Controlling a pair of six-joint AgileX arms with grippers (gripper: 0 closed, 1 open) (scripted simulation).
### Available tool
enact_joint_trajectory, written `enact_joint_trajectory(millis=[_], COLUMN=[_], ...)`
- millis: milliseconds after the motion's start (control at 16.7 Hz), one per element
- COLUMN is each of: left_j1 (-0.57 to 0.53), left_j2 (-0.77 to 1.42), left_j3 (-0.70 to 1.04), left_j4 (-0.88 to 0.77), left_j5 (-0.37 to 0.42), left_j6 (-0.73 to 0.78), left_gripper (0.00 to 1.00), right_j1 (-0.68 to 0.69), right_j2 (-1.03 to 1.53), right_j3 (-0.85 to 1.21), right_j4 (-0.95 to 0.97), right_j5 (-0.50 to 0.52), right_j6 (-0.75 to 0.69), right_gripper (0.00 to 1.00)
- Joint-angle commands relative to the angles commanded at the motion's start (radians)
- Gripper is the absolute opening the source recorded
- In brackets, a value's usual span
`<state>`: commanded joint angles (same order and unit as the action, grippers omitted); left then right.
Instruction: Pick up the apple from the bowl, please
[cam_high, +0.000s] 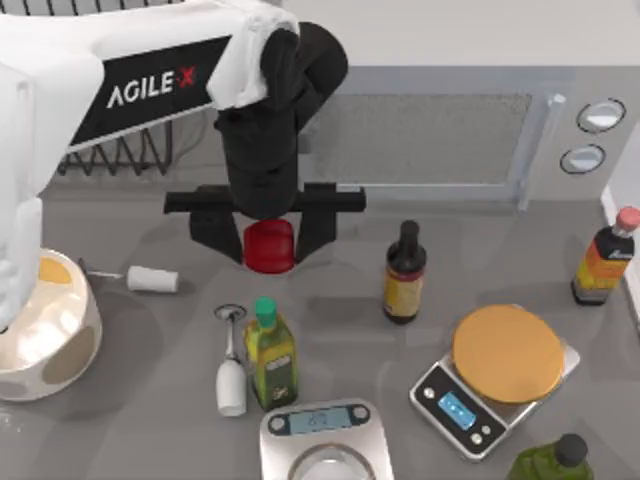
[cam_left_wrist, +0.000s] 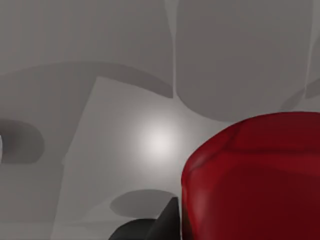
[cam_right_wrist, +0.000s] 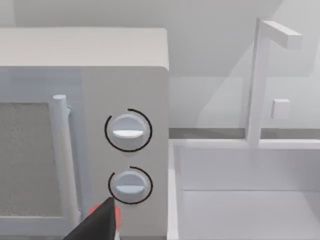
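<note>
The apple (cam_high: 270, 247), glossy and red, hangs above the grey table between the two black fingers of my left gripper (cam_high: 269, 238), which is shut on it. The same apple (cam_left_wrist: 255, 175) looms large in the left wrist view, over bare table. At the table's far left stands the bowl (cam_high: 72, 352), cream-white with tan spots, well to the left of the gripper and nearer the front edge. My right gripper (cam_right_wrist: 95, 225) is off by the microwave's knobs.
A microwave (cam_high: 430, 135) lines the back. Near the apple stand a dark bottle (cam_high: 405, 272) and a green oil bottle (cam_high: 270, 352). A white-handled utensil (cam_high: 231, 370) lies beside the oil bottle. An orange-topped scale (cam_high: 500, 375), a silver scale (cam_high: 322, 435) and a pink-capped bottle (cam_high: 605, 255) fill the front and right.
</note>
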<state>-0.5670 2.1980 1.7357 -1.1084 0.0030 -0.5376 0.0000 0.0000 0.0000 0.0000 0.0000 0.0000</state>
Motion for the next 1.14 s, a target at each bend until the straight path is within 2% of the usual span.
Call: enact_joint_trajectory(millis=[780,1140], left_j1=[0.0,0.0], left_j2=[0.0,0.0], left_j3=[0.0,0.0], left_j4=[0.0,0.0], left_j5=[0.0,0.0], left_j6=[0.0,0.0], left_gripper=[0.98,1.0], right_j1=[0.0,0.0], right_j2=[0.0,0.0], right_j3=[0.0,0.0], right_j4=[0.0,0.0], right_j5=[0.0,0.0], right_j6=[0.0,0.0], right_gripper=[1.0,1.0])
